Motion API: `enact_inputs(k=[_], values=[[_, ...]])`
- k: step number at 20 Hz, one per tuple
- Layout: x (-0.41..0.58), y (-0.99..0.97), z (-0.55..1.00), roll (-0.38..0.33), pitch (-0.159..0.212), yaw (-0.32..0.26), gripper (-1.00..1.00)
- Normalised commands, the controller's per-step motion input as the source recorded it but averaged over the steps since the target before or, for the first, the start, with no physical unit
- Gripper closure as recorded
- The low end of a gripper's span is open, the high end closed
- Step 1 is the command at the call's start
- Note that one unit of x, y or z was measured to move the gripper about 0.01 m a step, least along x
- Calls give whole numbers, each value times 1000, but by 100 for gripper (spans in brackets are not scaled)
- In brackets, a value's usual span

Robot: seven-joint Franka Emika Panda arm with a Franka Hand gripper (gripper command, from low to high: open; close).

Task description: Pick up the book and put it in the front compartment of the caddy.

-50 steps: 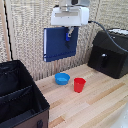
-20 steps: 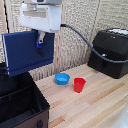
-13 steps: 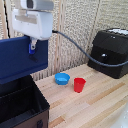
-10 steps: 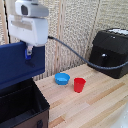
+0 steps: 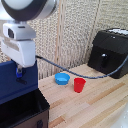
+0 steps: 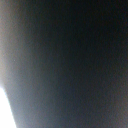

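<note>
one white robot arm's gripper [image 5: 20, 75] clamps the top edge of a thin dark-blue rectangular hardcover book [image 5: 17, 86], holding it upright directly above the large black soft-sided fabric caddy [image 5: 22, 112] at the exterior view's left; the book's lower edge sits at or just behind the caddy's rim, contact unclear. on the light wooden tabletop [image 5: 95, 107], a round blue bowl [image 5: 62, 79] lies just beside a red plastic cup [image 5: 79, 84], with a black hard-shelled appliance box [image 5: 110, 52] at the exterior view's right. the wrist view shows only dark blur
</note>
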Motion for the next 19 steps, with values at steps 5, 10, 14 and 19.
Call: enact_inputs(k=[5,10,14,19], values=[[185,369,-57,-169,-19,0,100],[201,197,-21,-116,-40,4,-100],[138,-60,320,-136,-9,14,-100],[67,-282,375,-102,8,-41,-100]])
